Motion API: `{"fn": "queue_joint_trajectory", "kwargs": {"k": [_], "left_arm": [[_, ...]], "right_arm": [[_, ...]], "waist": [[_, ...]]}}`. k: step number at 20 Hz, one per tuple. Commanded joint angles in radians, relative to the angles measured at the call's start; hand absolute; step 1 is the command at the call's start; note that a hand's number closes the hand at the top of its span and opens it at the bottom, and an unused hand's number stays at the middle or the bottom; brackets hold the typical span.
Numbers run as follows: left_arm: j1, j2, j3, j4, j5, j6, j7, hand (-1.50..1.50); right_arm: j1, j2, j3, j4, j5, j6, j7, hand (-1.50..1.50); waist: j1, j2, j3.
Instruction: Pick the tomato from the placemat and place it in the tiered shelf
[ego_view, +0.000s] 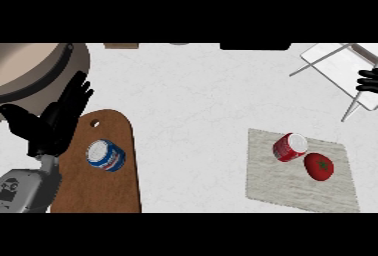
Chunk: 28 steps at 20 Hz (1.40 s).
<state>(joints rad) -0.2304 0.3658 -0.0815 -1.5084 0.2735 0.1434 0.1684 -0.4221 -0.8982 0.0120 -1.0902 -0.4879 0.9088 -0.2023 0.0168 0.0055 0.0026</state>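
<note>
Left hand (55, 120) sat open, fingers up, by the brown wooden cutting board (100, 192) carrying a blue-and-white can (105, 155), label unreadable. Red round tomato (319, 166) lay untouched on the grey woven placemat (295, 192), just beside a red-and-white can (289, 147). Right hand (367, 80) was at the white wire tiered shelf (336, 65), fingers mostly cut off, state unclear; pick and place both remained.

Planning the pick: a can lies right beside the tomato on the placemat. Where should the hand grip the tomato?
Grip the tomato round its widest part from above, fingers at its near and far sides: the red can lies close at its upper left, leaving little room there.
</note>
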Motion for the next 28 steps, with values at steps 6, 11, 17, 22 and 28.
{"fn": "queue_joint_trajectory", "kwargs": {"k": [6,11,17,22,28], "left_arm": [[-0.002,0.012,0.03,0.022,0.015,-0.012,0.002,0.0],[-0.047,-0.008,0.037,0.05,-0.001,-0.004,0.006,0.0],[-0.006,-0.062,0.005,0.032,-0.056,0.006,-0.018,0.0],[0.001,0.011,0.078,-0.01,0.004,-0.056,0.029,0.0],[-0.025,-0.047,0.063,0.014,-0.062,-0.035,0.019,0.0]], "right_arm": [[-0.065,-0.154,0.113,-0.424,0.523,-0.132,-0.069,-1.5],[0.071,-0.082,0.196,-0.476,0.759,-0.305,-0.138,-1.5],[0.149,-0.029,0.22,-0.541,0.882,-0.32,-0.082,-1.5],[0.23,-0.022,0.293,-0.586,1.073,-0.411,-0.009,-1.5],[0.259,0.043,0.282,-0.53,1.217,-0.443,-0.05,-1.5]], "waist": [[-0.016,-0.008,0.0],[-0.022,-0.003,-0.002],[-0.018,-0.006,-0.003],[-0.015,-0.008,-0.003],[-0.015,-0.005,-0.003]]}}
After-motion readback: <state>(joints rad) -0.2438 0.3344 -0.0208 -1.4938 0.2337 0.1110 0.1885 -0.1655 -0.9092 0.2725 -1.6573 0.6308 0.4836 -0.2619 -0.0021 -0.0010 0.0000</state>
